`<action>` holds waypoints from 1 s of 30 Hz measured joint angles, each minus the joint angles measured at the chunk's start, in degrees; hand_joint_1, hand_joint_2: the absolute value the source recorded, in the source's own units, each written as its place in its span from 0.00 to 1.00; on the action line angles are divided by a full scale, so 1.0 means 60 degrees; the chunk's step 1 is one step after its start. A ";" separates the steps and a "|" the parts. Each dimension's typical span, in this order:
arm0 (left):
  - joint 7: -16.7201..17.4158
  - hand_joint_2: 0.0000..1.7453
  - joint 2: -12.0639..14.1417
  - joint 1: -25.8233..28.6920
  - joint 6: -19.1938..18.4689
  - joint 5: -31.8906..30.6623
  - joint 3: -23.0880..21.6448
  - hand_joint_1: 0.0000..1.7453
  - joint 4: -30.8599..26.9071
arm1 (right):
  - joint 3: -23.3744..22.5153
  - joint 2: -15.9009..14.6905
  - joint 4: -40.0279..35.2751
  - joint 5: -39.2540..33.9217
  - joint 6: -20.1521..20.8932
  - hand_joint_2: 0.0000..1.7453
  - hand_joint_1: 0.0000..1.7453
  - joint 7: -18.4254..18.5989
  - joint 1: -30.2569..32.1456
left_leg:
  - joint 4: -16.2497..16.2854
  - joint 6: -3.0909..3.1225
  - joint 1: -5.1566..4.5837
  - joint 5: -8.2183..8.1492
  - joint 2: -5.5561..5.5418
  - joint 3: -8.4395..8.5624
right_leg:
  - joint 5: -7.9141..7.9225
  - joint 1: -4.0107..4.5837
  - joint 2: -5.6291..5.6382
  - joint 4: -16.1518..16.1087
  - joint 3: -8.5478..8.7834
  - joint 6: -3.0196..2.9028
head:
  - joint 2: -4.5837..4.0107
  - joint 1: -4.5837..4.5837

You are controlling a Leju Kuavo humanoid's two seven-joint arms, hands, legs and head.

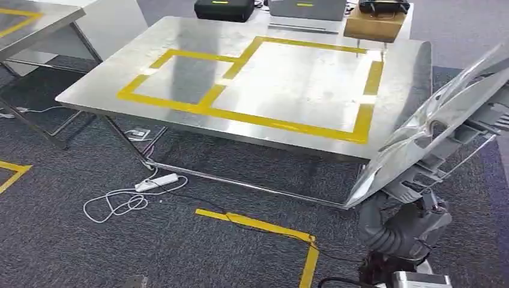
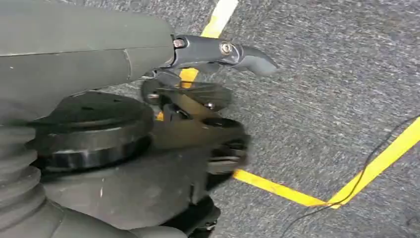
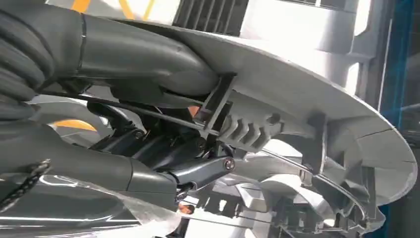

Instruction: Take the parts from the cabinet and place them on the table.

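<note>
A large silvery chrome part [image 1: 441, 123] with ribs and clips on its back rises at the right of the head view, tilted, its lower end overlapping the steel table's [image 1: 288, 84] right front corner. My right hand [image 1: 417, 219] grips it from underneath. In the right wrist view the hand [image 3: 163, 153] is wrapped around a rib on the part's [image 3: 302, 114] back side. My left hand [image 2: 198, 99] hangs over the grey carpet, holding nothing, with its thumb apart from the dark fingers. Yellow tape [image 1: 252, 117] marks two rectangles on the tabletop.
At the table's far edge stand a black case [image 1: 225, 9], a silver case [image 1: 306, 11] and a cardboard box [image 1: 375, 24]. A second steel table [image 1: 36, 21] stands at the left. A power strip with white cable [image 1: 153, 183] and yellow tape [image 1: 264, 225] lie on the carpet.
</note>
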 joint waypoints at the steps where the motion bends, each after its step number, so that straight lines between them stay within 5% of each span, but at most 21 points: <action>1: 0.0047 1.00 0.0004 -0.0011 0.0007 0.0047 0.0029 0.00 0.0000 | 0.0004 -0.0007 0.0000 -0.0047 0.0000 1.00 1.00 0.0000 -0.0047 | -0.0591 0.0131 -0.0048 0.0119 -0.0021 0.0256 | -0.0002 -0.0016 0.0001 -0.0007 -0.0008 0.0002 | 0.0000 0.0010; 5: 0.0336 1.00 -0.0029 -0.0046 0.0219 0.0223 0.0124 0.00 0.0025 | 0.0011 -0.0080 0.0000 -0.0183 0.0022 1.00 1.00 0.0000 -0.0217 | -0.0841 0.0175 -0.0094 0.0006 -0.0015 0.0294 | 0.0055 0.0002 -0.0025 -0.0039 -0.0109 0.0175 | 0.0000 -0.0004; 7: 0.0510 1.00 -0.0098 -0.0057 0.0543 0.0237 0.0183 0.00 0.0025 | 0.0015 -0.0131 -0.0007 -0.0234 0.0033 1.00 1.00 0.0007 -0.0273 | -0.1107 0.0210 0.0020 0.0141 0.0012 0.0408 | -0.0155 0.0017 -0.0031 0.0140 -0.0243 0.0266 | 0.0000 0.0022; 10: 0.0870 1.00 -0.0131 -0.0090 0.0921 0.0259 0.0314 0.00 0.0029 | 0.0044 -0.0211 -0.0007 -0.0248 0.0033 1.00 1.00 0.0004 -0.0401 | -0.1104 0.0256 0.0010 0.0160 0.0021 0.0377 | -0.1098 -0.0015 -0.0028 0.2015 -0.1098 0.0361 | 0.0000 0.0043; 12: 0.1104 1.00 -0.0138 -0.0092 0.1294 0.0222 0.0325 0.00 0.0029 | 0.0055 -0.0266 -0.0004 -0.0226 0.0007 1.00 1.00 0.0007 -0.0423 | -0.1098 0.0256 0.0001 0.0159 0.0024 0.0376 | -0.1181 -0.0014 -0.0031 0.2757 -0.1488 0.0416 | 0.0000 0.0054; 13: 0.1307 1.00 -0.0138 -0.0095 0.1496 0.0208 0.0328 0.00 0.0029 | 0.0058 -0.0284 -0.0004 -0.0226 0.0007 1.00 1.00 0.0007 -0.0438 | -0.1096 0.0254 0.0002 0.0158 0.0018 0.0383 | -0.0869 -0.0018 -0.0034 0.2441 -0.1343 0.0426 | 0.0000 0.0043; 15: 0.1600 1.00 -0.0160 -0.0103 0.1767 0.0135 0.0339 0.00 0.0029 | 0.0069 -0.0288 -0.0004 -0.0255 0.0011 1.00 1.00 0.0007 -0.0563 | -0.1055 0.0214 0.0009 0.0132 0.0008 0.0401 | 0.0018 -0.0040 -0.0066 0.0813 -0.0561 0.0417 | 0.0000 0.0047; 16: 0.1658 1.00 -0.0171 -0.0105 0.1818 0.0120 0.0346 0.00 0.0033 | 0.0069 -0.0291 -0.0007 -0.0259 0.0011 1.00 1.00 0.0007 -0.0641 | -0.1010 0.0169 0.0011 0.0103 0.0009 0.0398 | 0.0169 -0.0054 -0.0095 0.0075 -0.0227 0.0417 | 0.0000 0.0054; 20: 0.1923 1.00 -0.0164 -0.0146 0.2069 0.0102 0.0387 0.00 0.0047 | 0.0073 -0.0324 -0.0015 -0.0579 0.0069 1.00 1.00 0.0022 -0.0803 | -0.0956 0.0009 -0.0042 0.0137 -0.0001 0.0306 | 0.0070 0.0034 -0.0038 -0.0047 -0.0107 0.0170 | 0.0000 0.0017; 22: 0.2088 1.00 -0.0160 -0.0172 0.2252 0.0058 0.0390 0.00 0.0051 | 0.0069 -0.0328 -0.0022 -0.0740 0.0076 1.00 1.00 0.0025 -0.0863 | -0.0823 -0.0101 -0.0030 -0.0016 -0.0013 0.0276 | 0.0134 -0.0041 -0.0055 -0.0105 -0.0083 0.0058 | 0.0000 0.0014; 23: 0.2178 1.00 -0.0164 -0.0178 0.2378 0.0018 0.0390 0.00 0.0058 | 0.0069 -0.0328 -0.0047 -0.0801 0.0076 1.00 1.00 0.0033 -0.0897 | -0.0408 -0.0169 -0.0014 -0.0342 -0.0007 0.0099 | 0.0126 -0.0048 -0.0066 -0.0105 -0.0082 -0.0015 | 0.0000 -0.0076; 26: 0.2262 1.00 -0.0149 -0.0162 0.2590 -0.0014 0.0390 0.00 0.0073 | 0.0055 -0.0342 -0.0087 -0.0871 0.0073 1.00 1.00 0.0040 -0.0948 | 0.1811 -0.0266 0.0040 -0.1329 -0.0008 -0.0865 | 0.0126 -0.0045 -0.0076 -0.0100 -0.0097 -0.0035 | 0.0000 -0.0069; 28: 0.2306 1.00 -0.0149 -0.0152 0.2851 -0.0007 0.0408 0.00 0.0080 | 0.0055 -0.0360 -0.0113 -0.0878 0.0037 1.00 1.00 0.0040 -0.0945 | 0.1922 -0.0251 0.0053 -0.1126 -0.0008 -0.0902 | 0.0123 -0.0045 -0.0065 -0.0099 -0.0080 -0.0036 | 0.0000 -0.0073; 30: 0.2412 1.00 -0.0160 -0.0157 0.3217 -0.0077 0.0433 0.00 0.0084 | 0.0055 -0.0397 -0.0237 -0.0889 0.0004 1.00 1.00 0.0051 -0.0943 | 0.0391 -0.0153 0.0045 -0.0201 -0.0010 -0.0190 | 0.0113 -0.0042 -0.0031 -0.0099 -0.0036 -0.0027 | 0.0000 -0.0069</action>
